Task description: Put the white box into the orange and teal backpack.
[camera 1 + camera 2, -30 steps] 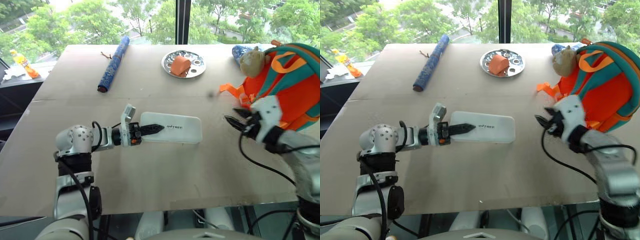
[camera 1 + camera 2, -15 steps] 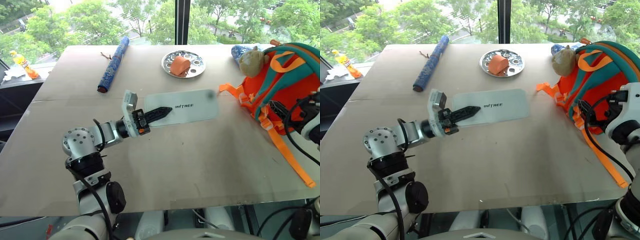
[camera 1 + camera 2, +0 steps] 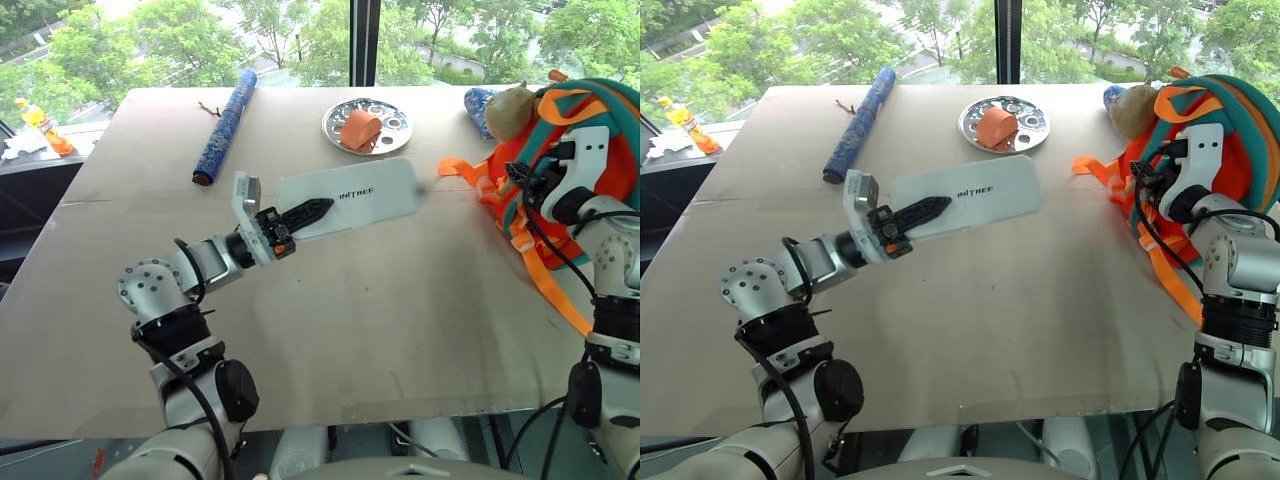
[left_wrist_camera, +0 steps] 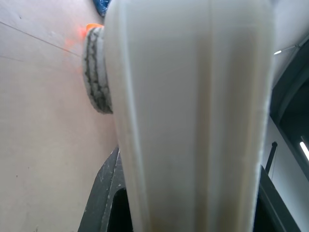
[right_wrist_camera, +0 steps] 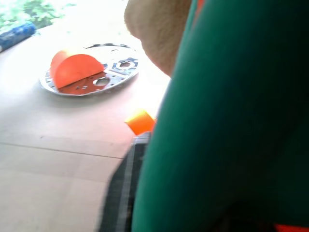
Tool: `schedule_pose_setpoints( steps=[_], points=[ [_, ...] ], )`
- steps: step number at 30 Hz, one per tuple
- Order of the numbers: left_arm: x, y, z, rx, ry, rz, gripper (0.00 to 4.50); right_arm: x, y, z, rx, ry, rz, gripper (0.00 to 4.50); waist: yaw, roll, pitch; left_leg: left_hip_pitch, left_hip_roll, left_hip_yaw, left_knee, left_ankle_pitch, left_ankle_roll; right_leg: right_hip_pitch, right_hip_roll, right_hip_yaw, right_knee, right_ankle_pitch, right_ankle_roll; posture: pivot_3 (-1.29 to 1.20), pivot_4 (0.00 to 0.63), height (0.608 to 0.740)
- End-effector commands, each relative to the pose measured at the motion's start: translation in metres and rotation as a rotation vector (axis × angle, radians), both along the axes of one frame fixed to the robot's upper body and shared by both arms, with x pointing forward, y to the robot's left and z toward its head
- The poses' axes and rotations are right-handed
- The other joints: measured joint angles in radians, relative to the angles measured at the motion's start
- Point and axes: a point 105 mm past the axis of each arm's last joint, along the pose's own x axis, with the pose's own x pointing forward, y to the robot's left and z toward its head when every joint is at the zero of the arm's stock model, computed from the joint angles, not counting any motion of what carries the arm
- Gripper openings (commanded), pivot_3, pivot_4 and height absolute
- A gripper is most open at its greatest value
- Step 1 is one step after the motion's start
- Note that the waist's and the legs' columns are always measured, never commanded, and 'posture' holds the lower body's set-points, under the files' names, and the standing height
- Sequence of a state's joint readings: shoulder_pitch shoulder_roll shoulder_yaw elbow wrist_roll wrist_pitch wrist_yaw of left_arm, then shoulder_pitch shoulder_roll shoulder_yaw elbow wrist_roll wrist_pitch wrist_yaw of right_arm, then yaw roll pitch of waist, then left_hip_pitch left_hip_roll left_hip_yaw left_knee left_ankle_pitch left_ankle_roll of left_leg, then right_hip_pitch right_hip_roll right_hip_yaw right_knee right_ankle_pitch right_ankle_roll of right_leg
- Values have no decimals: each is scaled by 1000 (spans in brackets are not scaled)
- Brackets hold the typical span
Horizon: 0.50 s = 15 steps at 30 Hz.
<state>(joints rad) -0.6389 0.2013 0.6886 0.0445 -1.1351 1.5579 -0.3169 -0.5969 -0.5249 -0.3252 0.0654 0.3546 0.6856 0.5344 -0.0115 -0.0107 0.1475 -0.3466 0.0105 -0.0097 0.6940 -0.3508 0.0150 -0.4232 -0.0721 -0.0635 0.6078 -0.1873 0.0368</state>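
Note:
The white box [image 3: 365,190], flat with dark lettering, hangs tilted above the middle of the table. My left gripper [image 3: 303,211] is shut on its near end, and the box's narrow side rises between the fingers in the left wrist view. The orange and teal backpack [image 3: 620,120] stands at the table's right edge with a tan plush toy [image 3: 512,108] on its far side. My right gripper [image 3: 522,180] is pressed against the backpack's left side and closing on its teal fabric [image 5: 231,121], which hides the fingers.
A round metal plate [image 3: 392,120] holding an orange object [image 3: 360,130] sits at the far centre, just beyond the box. A blue rolled item [image 3: 225,125] lies far left. A blue pouch [image 3: 478,100] is behind the plush toy. Orange straps [image 3: 548,285] trail over the table.
The left gripper raised the box and swung it farther away, towards the plate. The right arm reached forward to the backpack's left side and its gripper is closing there.

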Motion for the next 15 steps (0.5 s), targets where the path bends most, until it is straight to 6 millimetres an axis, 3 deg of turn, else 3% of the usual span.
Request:
schedule_pose_setpoints(
  steps=[1, 5, 10, 12, 15],
  points=[
    [3, 13, 28, -71, -106, 76, 1085, -35, 22, 40, 31, -169, 263, 24, 1, 1, 1, 0, 0, 0, 0, 0, 0, 0, 0, 0, 0, 0, 0, 0, 150, 731],
    [10, 22, 40, -108, -130, 125, 1085, -86, 53, 63, 104, -206, 594, 24, 1, 2, 3, 1, 1, -2, 0, 2, -3, 0, 0, -2, 1, 0, 0, 0, 150, 731],
    [19, 32, 59, -84, -213, 152, 1085, -137, 79, 41, 52, -46, 834, 24, 4, 0, 4, 1, 1, -4, 0, 2, -3, 1, 0, -3, 2, 0, 0, 0, 150, 731],
    [19, 32, 68, -54, -282, 125, 1085, -155, 81, 34, 34, 9, 876, 24, 5, 0, 4, 1, 1, -4, 0, 2, -3, 0, 0, -3, 1, 0, 0, 0, 150, 731],
    [14, 22, 81, -5, -398, 47, 1085, -170, 72, 38, 51, 31, 868, 24, 10, 0, 4, 1, 0, -2, 0, 2, -3, 0, 0, -2, 1, 0, 0, 0, 150, 731]
  ],
)
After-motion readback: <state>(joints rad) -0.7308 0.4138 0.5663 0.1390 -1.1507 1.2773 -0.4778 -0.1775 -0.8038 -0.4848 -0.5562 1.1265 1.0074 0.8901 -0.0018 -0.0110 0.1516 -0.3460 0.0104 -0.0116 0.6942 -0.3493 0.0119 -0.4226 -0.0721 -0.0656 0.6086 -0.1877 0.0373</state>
